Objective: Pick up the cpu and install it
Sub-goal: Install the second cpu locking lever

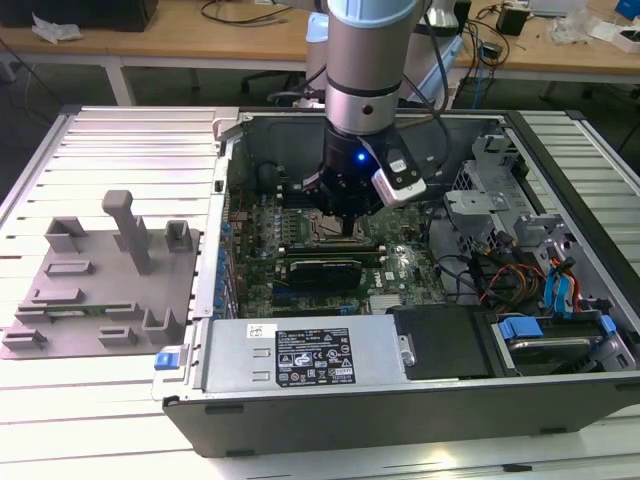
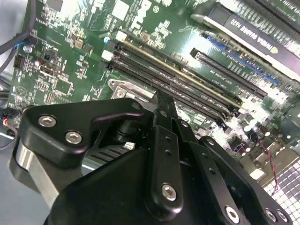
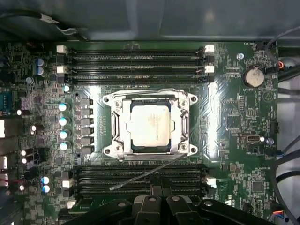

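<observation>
Gripper hangs low inside the open computer case, just above the motherboard; its fingers are closed. Directly ahead of it in the first wrist view, the cpu lies flat in the socket, the metal frame around it, memory slots beyond.

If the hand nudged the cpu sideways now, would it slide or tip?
Probably neither: the cpu lies flat inside the socket, whose metal frame surrounds it. Thin and rigid-looking, it likely wouldn't flex. Its smooth silver top could be slippery to grip.
</observation>
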`<action>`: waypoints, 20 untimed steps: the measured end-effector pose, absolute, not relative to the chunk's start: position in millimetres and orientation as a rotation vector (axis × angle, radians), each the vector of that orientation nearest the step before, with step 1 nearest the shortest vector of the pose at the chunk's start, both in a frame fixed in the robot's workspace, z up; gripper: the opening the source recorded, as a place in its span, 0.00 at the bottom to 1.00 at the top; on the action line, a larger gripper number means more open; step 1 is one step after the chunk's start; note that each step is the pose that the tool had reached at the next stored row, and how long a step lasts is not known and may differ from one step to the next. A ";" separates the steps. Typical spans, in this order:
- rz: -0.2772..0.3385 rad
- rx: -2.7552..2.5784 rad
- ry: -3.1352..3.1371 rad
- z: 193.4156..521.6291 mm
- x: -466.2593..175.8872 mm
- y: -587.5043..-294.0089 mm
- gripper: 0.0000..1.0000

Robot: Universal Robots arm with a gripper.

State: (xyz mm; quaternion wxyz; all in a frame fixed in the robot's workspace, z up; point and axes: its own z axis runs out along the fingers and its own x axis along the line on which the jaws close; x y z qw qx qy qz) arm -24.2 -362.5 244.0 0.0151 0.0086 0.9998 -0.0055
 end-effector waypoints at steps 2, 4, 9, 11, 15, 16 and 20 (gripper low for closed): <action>0.022 0.026 3.111 243.4 -25.1 -364.1 0.11; 0.028 0.025 3.111 242.4 -25.3 -367.1 0.11; 0.030 0.024 3.112 240.0 -29.4 -369.2 0.11; 0.032 0.024 3.112 238.5 -31.8 -369.6 0.11; 0.034 0.024 3.112 236.8 -36.3 -369.6 0.11; 0.038 0.018 3.111 235.2 -38.9 -369.5 0.11; 0.041 -0.133 3.110 231.5 -39.4 -369.6 0.11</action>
